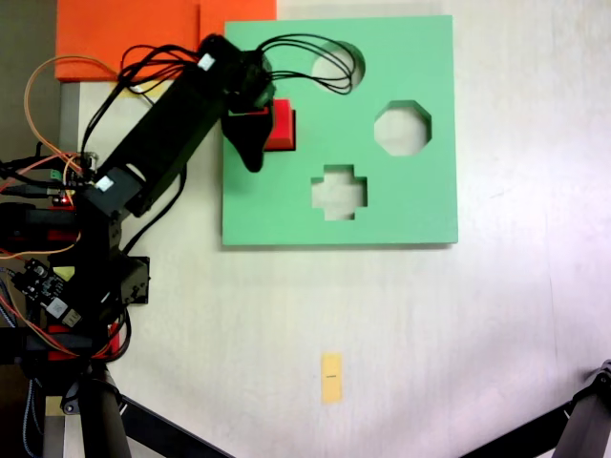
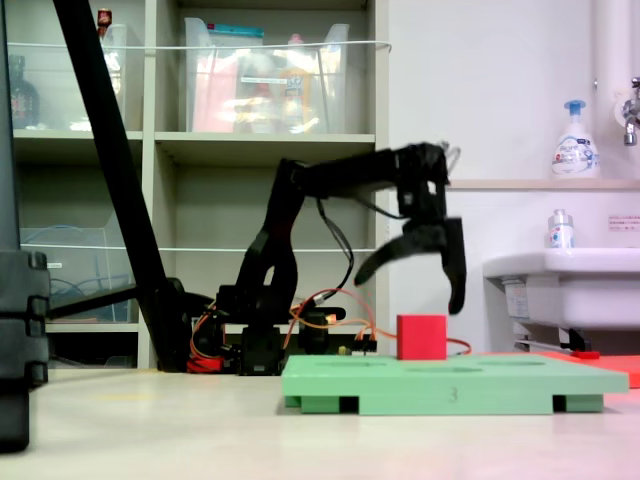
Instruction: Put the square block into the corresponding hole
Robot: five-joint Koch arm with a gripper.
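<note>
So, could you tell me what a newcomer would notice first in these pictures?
Probably the red square block, sitting on top of the green foam board near its left edge in the top-down fixed view. Next, the black arm's open end effector hanging just above the block in the side-on fixed view. Then the board's round, octagonal and cross-shaped cutouts.
</note>
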